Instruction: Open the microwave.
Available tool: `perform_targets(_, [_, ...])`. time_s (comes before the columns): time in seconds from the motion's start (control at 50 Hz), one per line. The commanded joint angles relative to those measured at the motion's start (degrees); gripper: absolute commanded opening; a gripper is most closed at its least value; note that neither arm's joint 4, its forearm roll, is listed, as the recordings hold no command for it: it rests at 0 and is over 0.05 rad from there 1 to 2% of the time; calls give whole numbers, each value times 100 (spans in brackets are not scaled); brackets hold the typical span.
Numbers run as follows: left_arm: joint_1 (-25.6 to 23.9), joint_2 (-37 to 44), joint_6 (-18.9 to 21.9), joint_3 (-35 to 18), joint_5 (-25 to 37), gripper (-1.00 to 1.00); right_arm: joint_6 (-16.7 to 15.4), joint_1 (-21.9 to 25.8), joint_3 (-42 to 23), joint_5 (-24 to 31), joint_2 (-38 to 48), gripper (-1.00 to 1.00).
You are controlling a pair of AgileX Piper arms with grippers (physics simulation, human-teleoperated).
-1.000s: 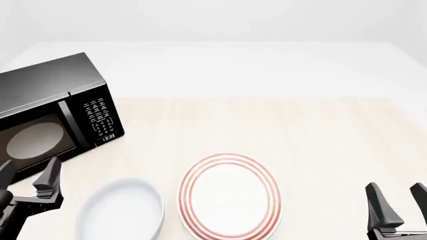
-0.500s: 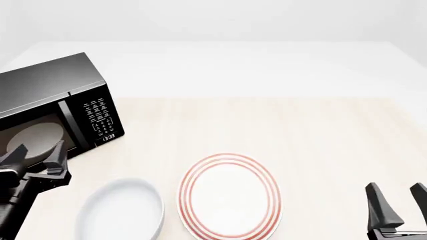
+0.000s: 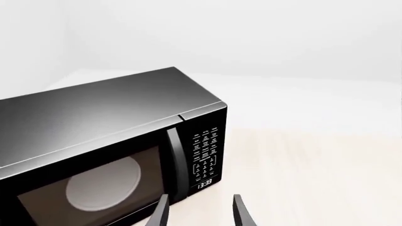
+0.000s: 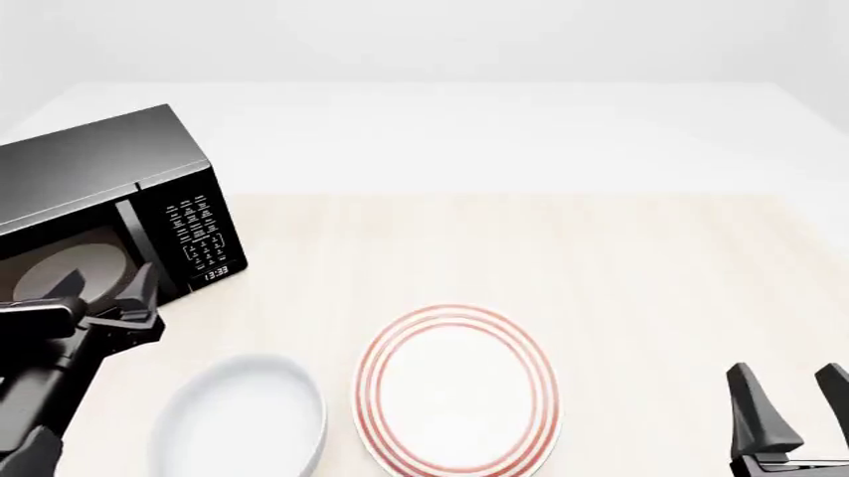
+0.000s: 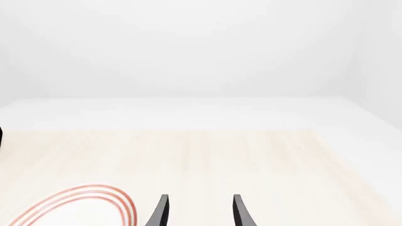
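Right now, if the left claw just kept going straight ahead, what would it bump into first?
Probably the microwave: the left gripper, jaws open, points at its front near the door handle and button panel. Exact contact spot is unclear.

Front view: fixed, high, behind the arms, facing forward and down across the table (image 4: 597,248); microwave (image 4: 113,214) far left, plate (image 4: 455,388) low centre.

Left wrist view: sits just behind the left gripper (image 3: 199,212), looks along its fingers, close on the microwave (image 3: 113,141) front and top.

Right wrist view: behind the right gripper (image 5: 199,212), facing across bare table (image 5: 251,155) to the far wall; plate (image 5: 82,207) rim at one corner.

Shared: front and left wrist views both show the microwave; front and right wrist views share the plate.
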Motion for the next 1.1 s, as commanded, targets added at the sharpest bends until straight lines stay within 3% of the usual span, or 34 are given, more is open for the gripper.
perform_targets(0.02, [-44, 531, -38, -253, -283, 100, 0, 0, 0, 0, 0, 100])
perform_targets(1.1, [286, 1995, -120, -702, -1139, 100, 1, -1, 0, 0, 1, 100])
